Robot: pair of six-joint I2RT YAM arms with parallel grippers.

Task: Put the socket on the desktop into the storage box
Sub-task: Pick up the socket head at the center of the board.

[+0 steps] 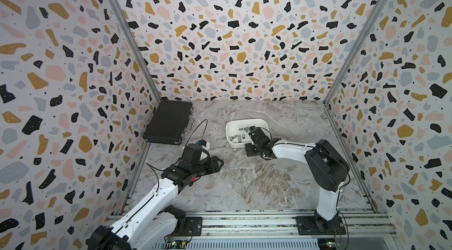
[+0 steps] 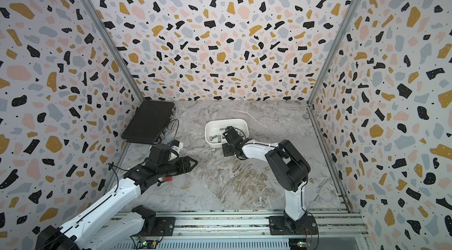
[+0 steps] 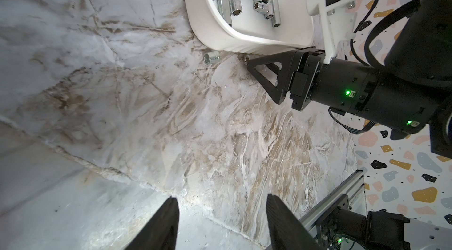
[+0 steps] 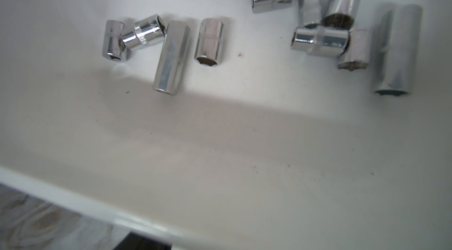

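The right pincer [image 3: 249, 64] sits low against the near outer wall of the storage box [image 3: 220, 36]. The left wrist view shows it side-on, with only one black triangular finger [image 3: 266, 75] visible and the other hidden behind it. How wide it stands, or whether it holds anything, cannot be told. A small metal end [image 3: 245, 59] shows at that finger's tip, too small to name.

In both top views the right pincer [image 1: 247, 150] [image 2: 224, 150] is only a dark block, and the wrist above it covers part of the box [image 1: 244, 121] [image 2: 225, 121]. The right wrist view shows only a dark bit of the pincer at the bottom edge. It mostly shows the box's white floor [image 4: 220, 138] and near wall, a patch of marble, and slightly blurred chrome sockets [image 4: 171, 55], several cut off by the frame.

The loose socket [image 1: 234, 149] [image 2: 213, 149] [image 3: 211, 57] lies on its side on the worktop [image 1: 244, 182]. It is just outside the box's near wall and just beside the right pincer.

The left pincer [image 3: 221, 198] [image 1: 221, 163] is spread wide with nothing between its fingers. It is over bare marble, well apart from the box.

A broad bare stretch of worktop runs from both arms to the front rail [image 1: 244, 221]. The black case [image 1: 167, 121] lies in the far left corner, against the wall.
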